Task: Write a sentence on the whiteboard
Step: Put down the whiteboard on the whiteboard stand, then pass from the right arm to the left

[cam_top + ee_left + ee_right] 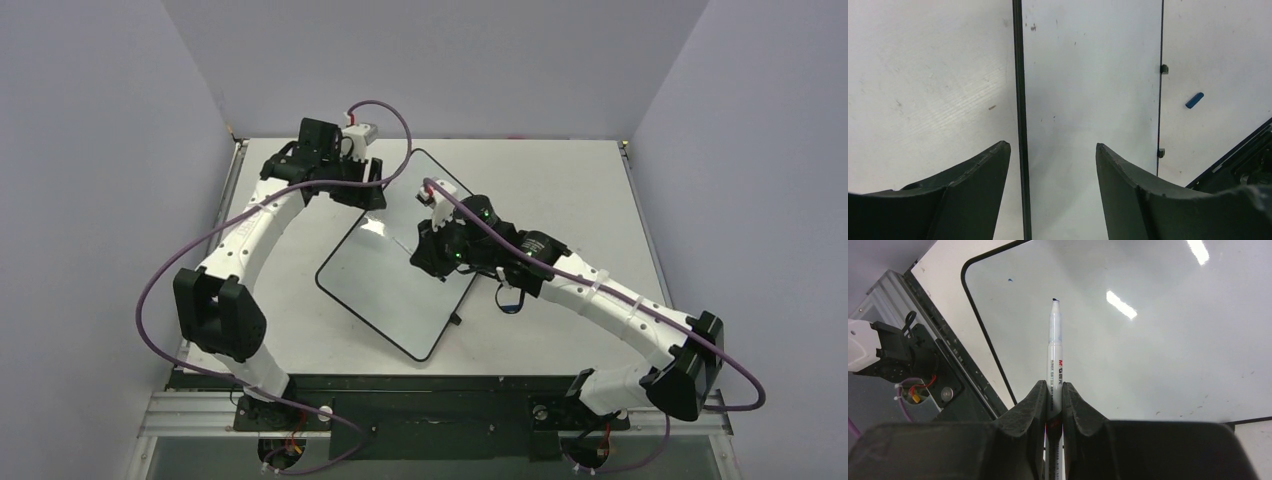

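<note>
Glossy black-rimmed whiteboard (390, 290), frame centre; white blue-tipped marker (1054, 347) pinched in right gripper (1054, 384); left gripper (1052, 145) spread. Tip to be lowered gently.

three plain walls stand around the table (560, 180): a back wall (430, 60), a left wall (80, 200) and a right wall (760, 180), all pale grey-purple. the table is flat, white and a bit scuffed. a grey metal rail (200, 418) runs along its near edge.
</note>
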